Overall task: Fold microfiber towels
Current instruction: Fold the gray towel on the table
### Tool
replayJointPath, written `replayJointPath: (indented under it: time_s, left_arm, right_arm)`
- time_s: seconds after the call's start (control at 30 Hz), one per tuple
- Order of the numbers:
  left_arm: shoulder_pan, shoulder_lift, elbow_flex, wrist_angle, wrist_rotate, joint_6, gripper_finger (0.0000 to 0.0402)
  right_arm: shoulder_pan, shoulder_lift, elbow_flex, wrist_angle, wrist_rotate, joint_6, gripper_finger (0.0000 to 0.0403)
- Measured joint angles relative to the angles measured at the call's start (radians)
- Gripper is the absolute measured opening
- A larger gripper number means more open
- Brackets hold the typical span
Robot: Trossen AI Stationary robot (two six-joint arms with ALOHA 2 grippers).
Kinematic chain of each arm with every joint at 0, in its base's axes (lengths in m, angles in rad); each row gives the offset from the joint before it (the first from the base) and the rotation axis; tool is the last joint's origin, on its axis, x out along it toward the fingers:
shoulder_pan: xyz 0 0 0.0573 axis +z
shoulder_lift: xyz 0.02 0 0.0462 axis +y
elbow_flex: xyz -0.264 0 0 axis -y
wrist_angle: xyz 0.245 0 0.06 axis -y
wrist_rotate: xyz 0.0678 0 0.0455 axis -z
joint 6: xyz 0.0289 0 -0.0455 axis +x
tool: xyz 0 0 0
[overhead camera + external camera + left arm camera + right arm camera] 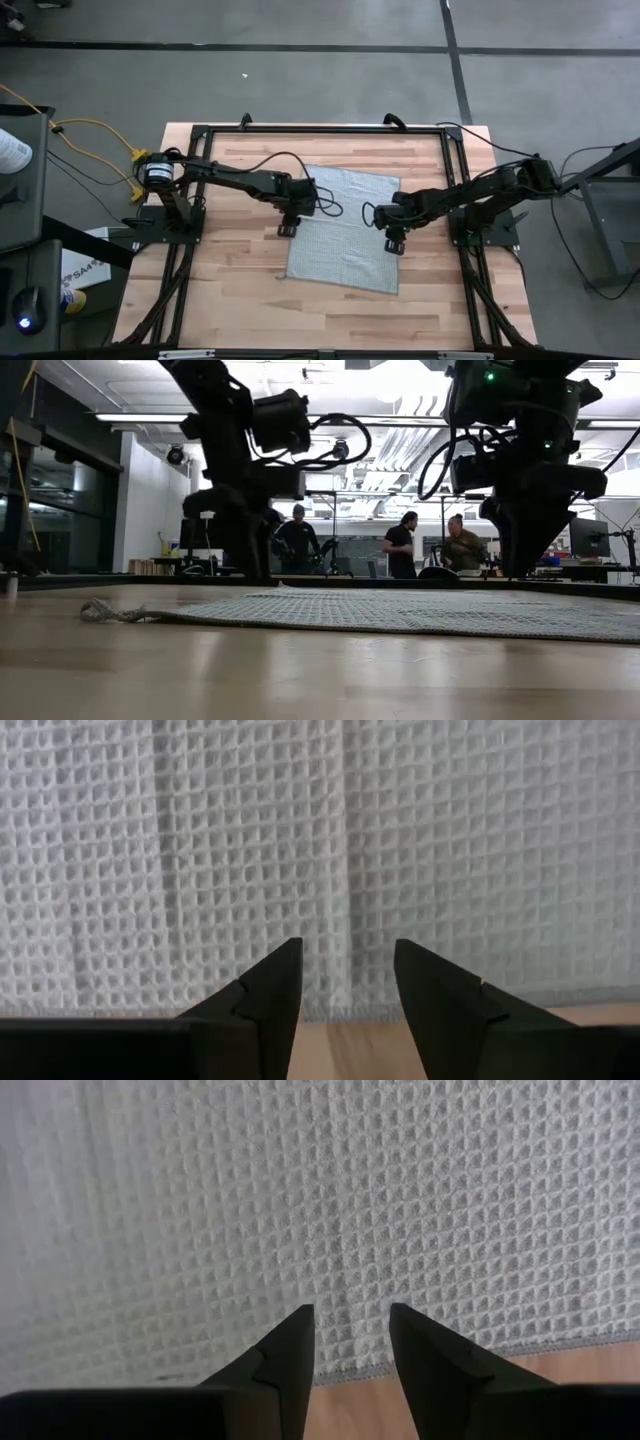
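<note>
Two grippers, left gripper (291,222) and right gripper (394,236), hover with jaws spread and empty over opposite side edges of the microfiber towel (343,228) lying flat mid-table (220,290), so I'd guess next is pinching both edges to fold.

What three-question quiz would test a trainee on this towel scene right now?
1. True or false: the towel lies flat on the table.
2. Which hand is over the towel's left edge: left hand or right hand?
3. Multiple choice: the left hand's fingers are A) clamped on towel, B) apart with nothing between them, C) holding a bottle.

Key: 1 true; 2 left hand; 3 B.
</note>
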Motion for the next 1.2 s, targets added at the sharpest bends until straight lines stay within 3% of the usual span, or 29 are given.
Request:
replayJointPath:
  time_s: [1.2]
  left_arm:
    - [0.0, 0.0, 0.002, -0.022, 0.015, -0.019, 0.0161]
  right_arm:
    - [-0.001, -0.002, -0.149, 0.171, -0.032, 0.026, 0.0126]
